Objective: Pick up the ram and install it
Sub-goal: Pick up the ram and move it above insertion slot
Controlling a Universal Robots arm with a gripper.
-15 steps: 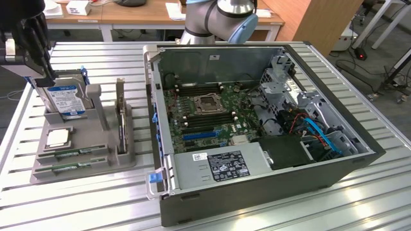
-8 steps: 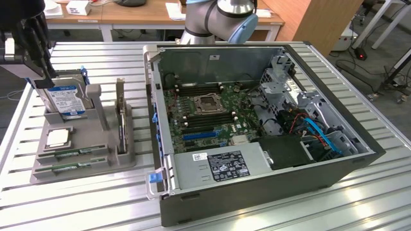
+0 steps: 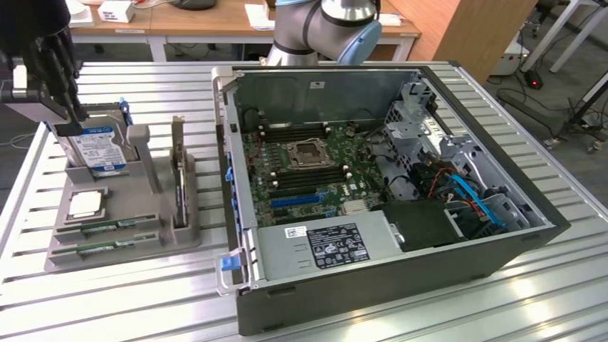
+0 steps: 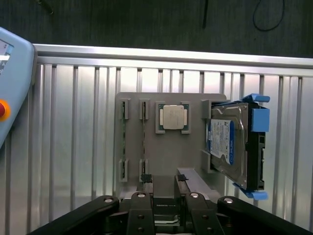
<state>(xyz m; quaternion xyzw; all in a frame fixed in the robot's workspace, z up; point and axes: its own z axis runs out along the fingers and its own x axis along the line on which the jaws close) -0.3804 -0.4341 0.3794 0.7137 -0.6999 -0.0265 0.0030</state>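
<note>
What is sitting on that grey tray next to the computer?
A hard drive on edge, a square silver chip, two green memory sticks in slots and a thin upright card. The tray under the drive is covered.

The boxy silver hard drive point(image 4: 221, 139) carries a blue-and-white label between blue plastic brackets point(image 4: 259, 120). The square processor chip point(image 4: 173, 117) is shiny silver, the long thin ram sticks point(image 4: 143, 142) green, the moulded plastic holder tray point(image 4: 190, 152) flat grey, the ribbed metal table point(image 4: 73, 122) pale silver. The black computer case point(image 3: 380, 285) shows a green motherboard point(image 3: 337, 182).
</note>
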